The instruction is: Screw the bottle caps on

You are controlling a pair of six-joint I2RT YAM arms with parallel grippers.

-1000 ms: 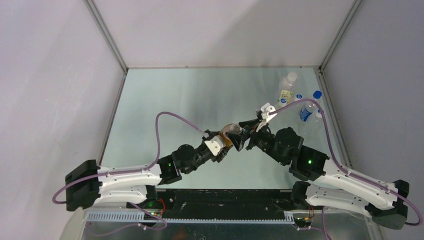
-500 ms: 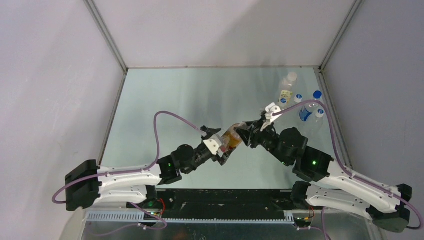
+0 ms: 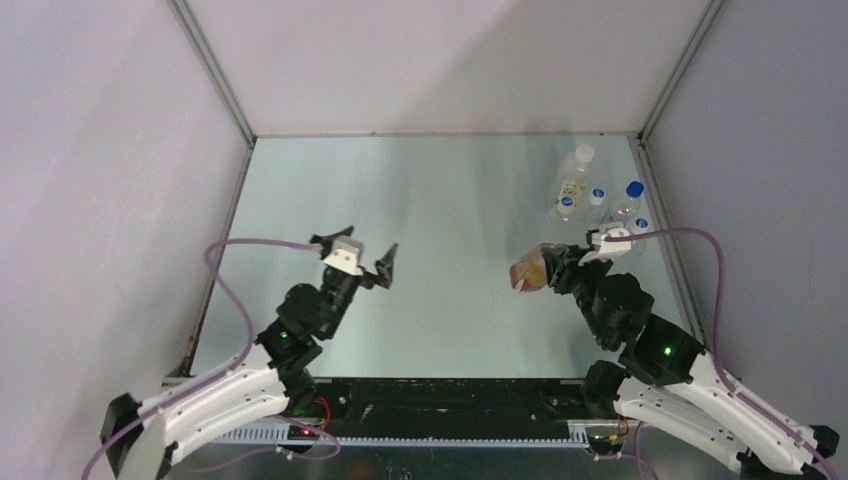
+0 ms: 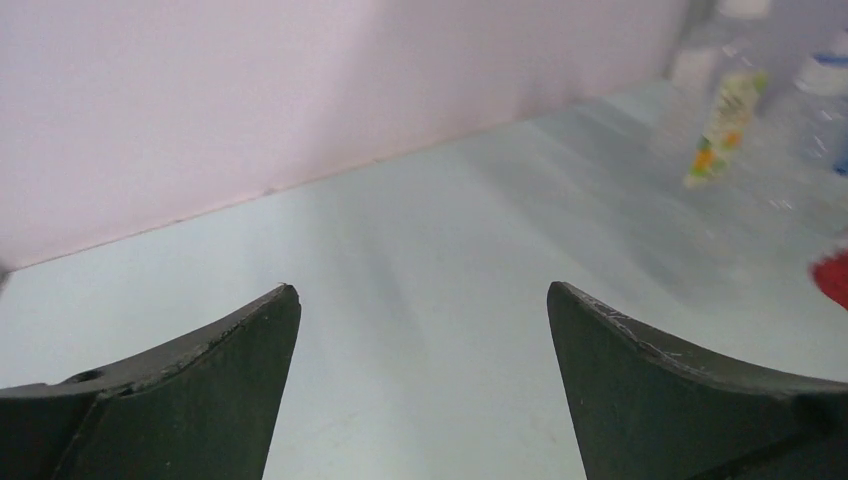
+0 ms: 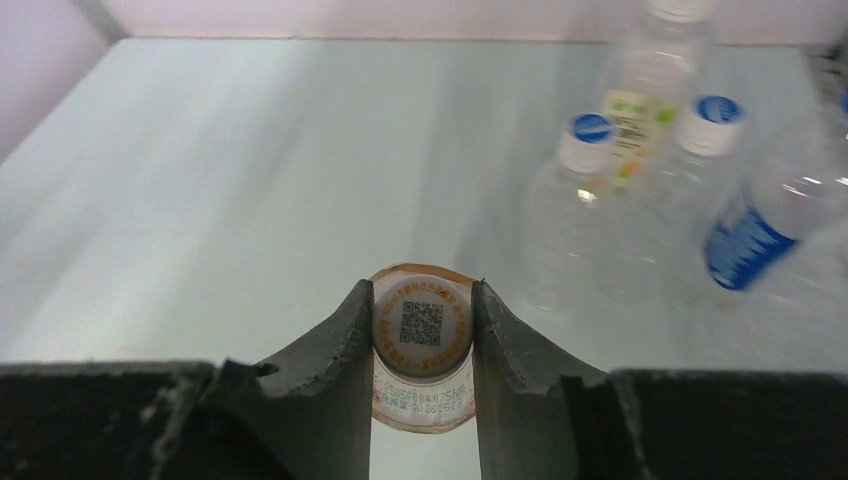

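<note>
While the left gripper (image 4: 422,290) hangs spread wide, the right gripper (image 5: 421,288) clamps the white cap (image 5: 421,325) of the amber bottle (image 3: 527,272).

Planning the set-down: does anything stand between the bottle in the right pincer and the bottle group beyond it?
Nothing visible: only bare table separates the amber, red-orange-labelled plastic bottle in the right pincer from the clear plastic bottles.

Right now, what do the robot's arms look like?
The left arm and right arm have white shells, chunky black joints and tiny green lights. A purple cable runs to each gripper. The left gripper and right gripper have dark curved fingers.
</note>
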